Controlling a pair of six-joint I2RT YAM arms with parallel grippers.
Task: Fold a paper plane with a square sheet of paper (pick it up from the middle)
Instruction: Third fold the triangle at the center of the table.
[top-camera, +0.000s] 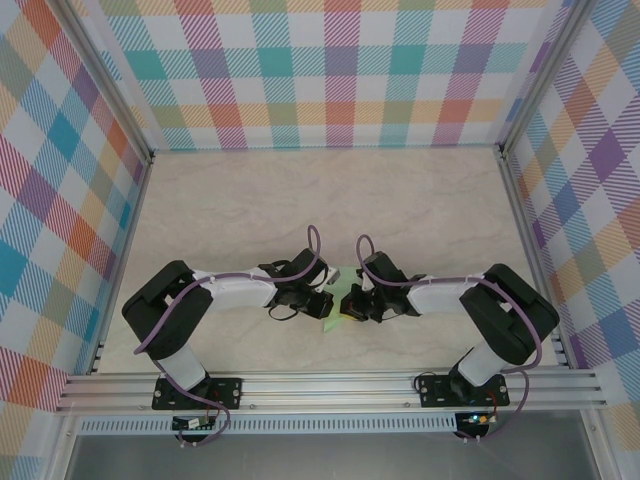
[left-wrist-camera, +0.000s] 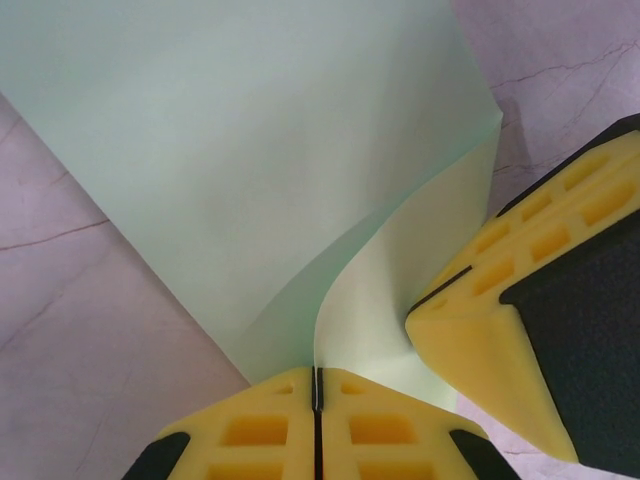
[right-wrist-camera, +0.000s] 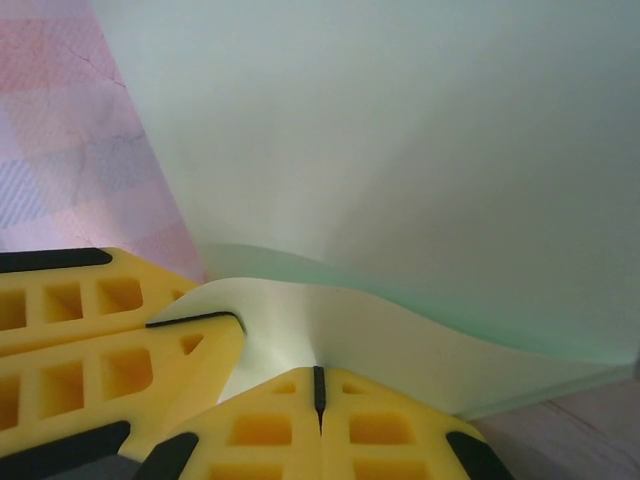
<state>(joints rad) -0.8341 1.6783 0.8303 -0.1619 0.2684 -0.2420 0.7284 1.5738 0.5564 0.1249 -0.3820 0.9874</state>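
At the marbled worktop's (top-camera: 330, 200) near centre, the square sheet of paper (left-wrist-camera: 250, 150) is being pinched at a curling edge by the left pincer (left-wrist-camera: 317, 400) and right pincer (right-wrist-camera: 318, 395), both fully closed on it. Light, limp, crease-prone handling is being expected; gentle edge holds are being advised.

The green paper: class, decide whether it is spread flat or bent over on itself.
Bent over. The left wrist view shows the paper curving into two layers, pinched by the left gripper.
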